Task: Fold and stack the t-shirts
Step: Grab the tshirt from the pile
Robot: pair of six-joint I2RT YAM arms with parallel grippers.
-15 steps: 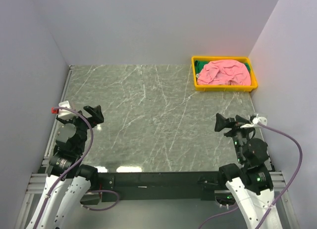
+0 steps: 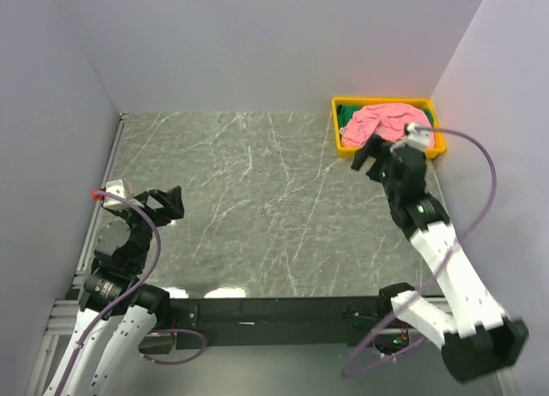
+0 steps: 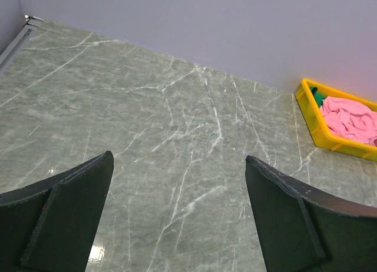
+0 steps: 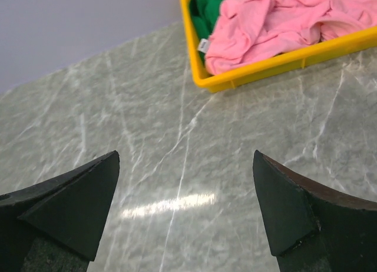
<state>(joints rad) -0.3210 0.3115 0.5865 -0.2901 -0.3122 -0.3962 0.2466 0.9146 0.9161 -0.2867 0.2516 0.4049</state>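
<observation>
Pink cloth fills most of the yellow tray (image 2: 335, 126) at the far right corner of the marble table (image 2: 257, 199). The pink t-shirt (image 2: 390, 122) lies crumpled there, heaped over the dark green t-shirt (image 4: 206, 10), of which only patches show at the tray's left and right ends. A small white tag (image 4: 203, 45) sits at the pink cloth's edge; I think it is a label, though it is too small to read. My right gripper (image 4: 185, 160) hangs over the bare marble just in front of the tray, jaws spread wide and holding nothing. My left gripper (image 3: 178, 159) hangs at the near left of the table, well apart from the tray, jaws likewise wide and empty. Both shirts lie unfolded.
</observation>
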